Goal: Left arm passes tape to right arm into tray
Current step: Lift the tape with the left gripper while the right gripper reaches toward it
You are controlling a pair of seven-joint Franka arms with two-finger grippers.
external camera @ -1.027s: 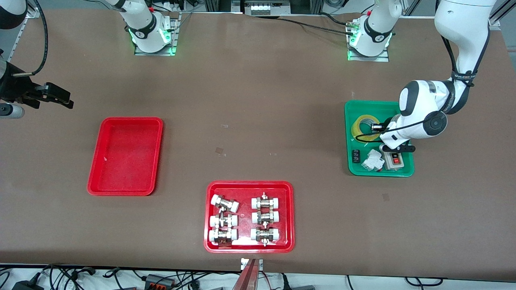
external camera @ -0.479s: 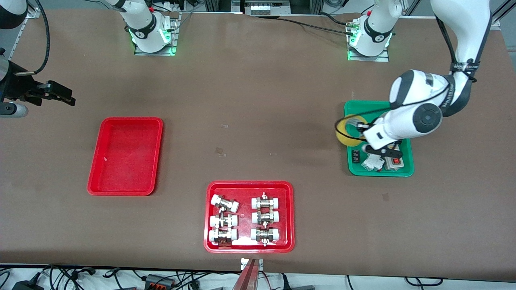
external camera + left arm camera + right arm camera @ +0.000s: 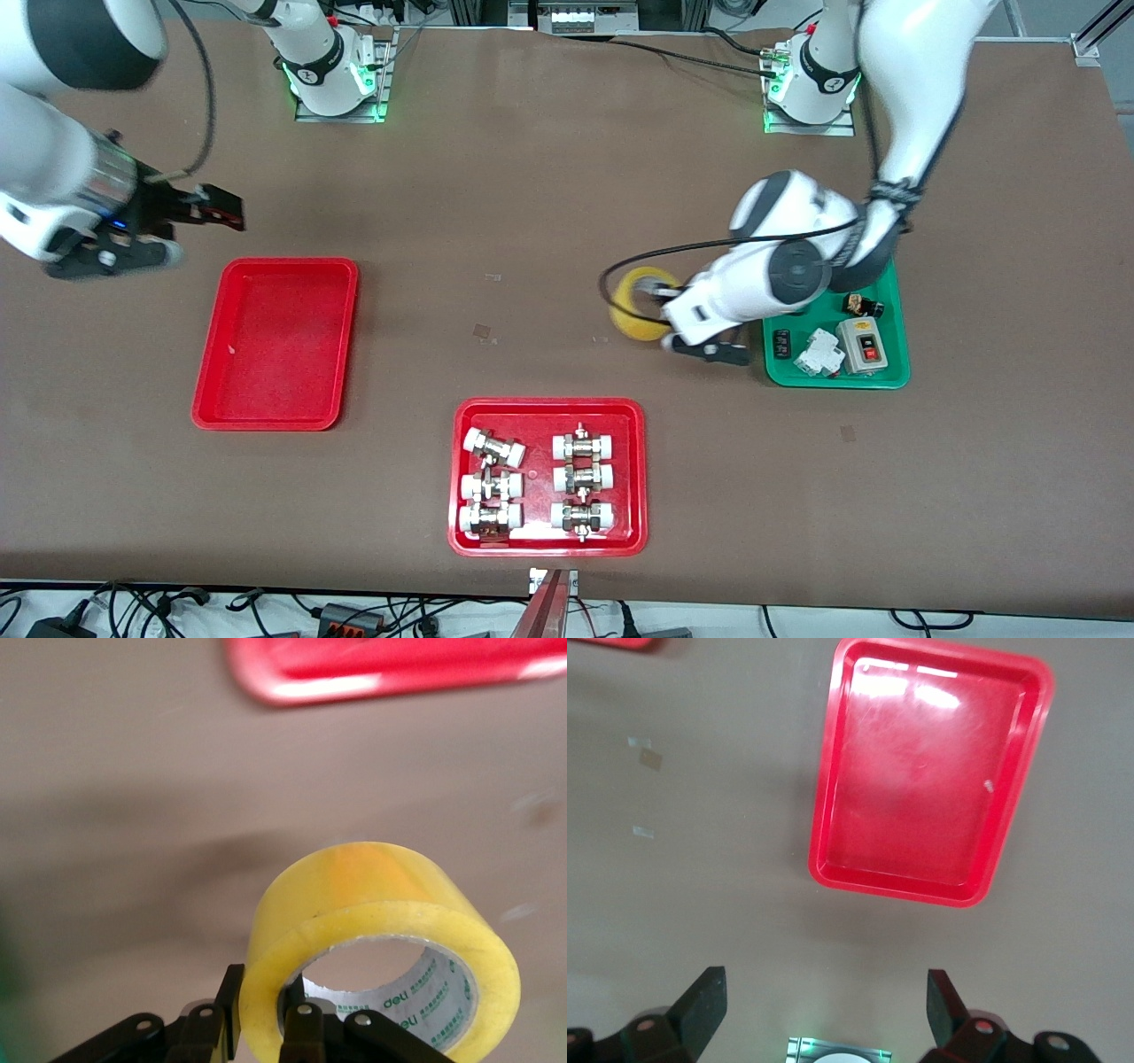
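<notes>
My left gripper [image 3: 656, 303] is shut on the wall of the yellow tape roll [image 3: 636, 306] and holds it in the air over bare table, just off the green tray toward the table's middle. In the left wrist view one finger is inside the tape's [image 3: 381, 904] pale core and one outside, at my left gripper [image 3: 266, 1014]. The plain red tray [image 3: 276, 341] lies empty toward the right arm's end. My right gripper [image 3: 221, 208] is open and empty over bare table beside that tray's corner. The right wrist view shows my right gripper [image 3: 826, 1001] and the tray [image 3: 921, 788].
A wider red tray [image 3: 547, 406] with several white-capped metal fittings lies near the front edge at the middle. A green tray [image 3: 837, 377] with a switch box and small parts sits toward the left arm's end, under the left arm's wrist.
My left gripper has lifted the tape out of the green tray and carried it toward the table's middle. My right arm has swung in toward the plain red tray.
</notes>
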